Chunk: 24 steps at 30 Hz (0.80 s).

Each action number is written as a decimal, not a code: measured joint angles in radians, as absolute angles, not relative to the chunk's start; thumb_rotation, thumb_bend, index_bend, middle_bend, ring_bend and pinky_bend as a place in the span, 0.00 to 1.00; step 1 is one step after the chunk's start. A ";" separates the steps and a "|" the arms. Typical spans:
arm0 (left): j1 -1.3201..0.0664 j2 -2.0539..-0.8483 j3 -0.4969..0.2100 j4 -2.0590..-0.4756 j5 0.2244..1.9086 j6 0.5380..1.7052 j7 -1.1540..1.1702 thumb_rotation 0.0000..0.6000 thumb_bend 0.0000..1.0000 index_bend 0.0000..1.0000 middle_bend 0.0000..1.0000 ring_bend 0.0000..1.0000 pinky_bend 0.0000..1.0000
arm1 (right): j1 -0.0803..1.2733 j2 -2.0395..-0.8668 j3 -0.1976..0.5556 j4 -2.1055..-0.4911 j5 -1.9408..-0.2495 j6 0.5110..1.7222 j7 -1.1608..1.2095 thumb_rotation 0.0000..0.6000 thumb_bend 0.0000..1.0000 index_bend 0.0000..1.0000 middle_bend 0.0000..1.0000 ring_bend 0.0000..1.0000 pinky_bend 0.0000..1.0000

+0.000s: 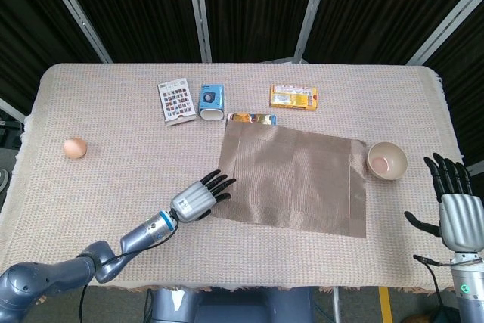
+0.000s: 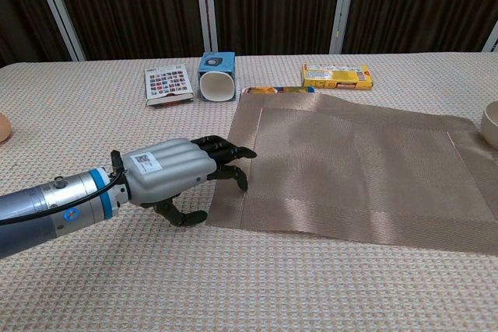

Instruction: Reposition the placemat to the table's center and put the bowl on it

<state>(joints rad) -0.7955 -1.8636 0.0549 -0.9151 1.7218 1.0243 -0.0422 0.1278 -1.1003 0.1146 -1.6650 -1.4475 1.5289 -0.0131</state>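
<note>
The brown woven placemat (image 1: 291,179) (image 2: 350,169) lies flat, right of the table's middle. My left hand (image 1: 198,198) (image 2: 175,176) is at its near-left corner. The fingertips (image 2: 233,162) rest on the mat's left edge and the thumb (image 2: 185,217) is on the cloth beside it; it grips nothing. The beige bowl (image 1: 386,160) stands just off the mat's right edge, and only its rim (image 2: 491,124) shows in the chest view. My right hand (image 1: 457,202) hovers open, fingers spread, near the table's right edge, apart from the bowl.
Behind the mat lie a colourful card box (image 1: 175,101), a blue-and-white cup on its side (image 1: 212,103), a small orange packet (image 1: 252,119) and a yellow box (image 1: 294,97). An egg (image 1: 74,147) sits far left on the tablecloth (image 1: 113,179).
</note>
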 measured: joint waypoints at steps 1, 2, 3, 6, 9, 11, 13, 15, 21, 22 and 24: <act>-0.796 -1.865 0.056 -0.915 1.721 1.024 -0.042 1.00 0.36 0.27 0.00 0.00 0.00 | 0.127 -1.099 0.115 -1.666 -1.449 1.530 -0.011 1.00 0.00 0.00 0.00 0.00 0.00; -0.796 -1.867 0.056 -0.914 1.720 1.023 -0.043 1.00 0.36 0.27 0.00 0.00 0.00 | 0.127 -1.098 0.116 -1.667 -1.450 1.530 -0.010 1.00 0.00 0.00 0.00 0.00 0.00; -0.797 -1.869 0.057 -0.913 1.719 1.023 -0.043 1.00 0.38 0.27 0.00 0.00 0.00 | 0.126 -1.097 0.117 -1.668 -1.451 1.531 -0.008 1.00 0.00 0.00 0.00 0.00 0.00; -0.798 -1.873 0.057 -0.913 1.716 1.020 -0.045 1.00 0.42 0.29 0.00 0.00 0.00 | 0.125 -1.096 0.119 -1.665 -1.452 1.535 -0.011 1.00 0.00 0.00 0.00 0.00 0.00; -0.799 -1.877 0.057 -0.911 1.714 1.019 -0.045 1.00 0.45 0.30 0.00 0.00 0.00 | 0.124 -1.097 0.121 -1.665 -1.454 1.536 -0.008 1.00 0.00 0.00 0.00 0.00 0.00; -0.801 -1.879 0.056 -0.910 1.711 1.017 -0.046 1.00 0.47 0.31 0.00 0.00 0.00 | 0.124 -1.096 0.122 -1.665 -1.456 1.537 -0.005 1.00 0.00 0.00 0.00 0.00 0.00; -0.802 -1.881 0.056 -0.910 1.709 1.017 -0.048 1.00 0.49 0.33 0.00 0.00 0.00 | 0.123 -1.095 0.122 -1.666 -1.459 1.537 -0.002 1.00 0.00 0.00 0.00 0.00 0.00; -0.803 -1.883 0.055 -0.910 1.707 1.016 -0.051 1.00 0.51 0.35 0.00 0.00 0.00 | 0.122 -1.093 0.122 -1.668 -1.462 1.539 -0.001 1.00 0.00 0.00 0.00 0.00 0.00; -0.810 -1.890 0.047 -0.911 1.697 1.014 -0.059 1.00 0.53 0.39 0.00 0.00 0.00 | 0.120 -1.091 0.125 -1.670 -1.465 1.541 0.001 1.00 0.00 0.00 0.00 0.00 0.00; -0.811 -1.891 0.047 -0.911 1.696 1.013 -0.060 1.00 0.53 0.41 0.00 0.00 0.00 | 0.119 -1.091 0.126 -1.669 -1.466 1.541 0.000 1.00 0.00 0.00 0.00 0.00 0.00; -0.813 -1.893 0.046 -0.912 1.694 1.012 -0.061 1.00 0.53 0.46 0.00 0.00 0.00 | 0.119 -1.091 0.126 -1.669 -1.466 1.540 0.003 1.00 0.00 0.00 0.00 0.00 0.00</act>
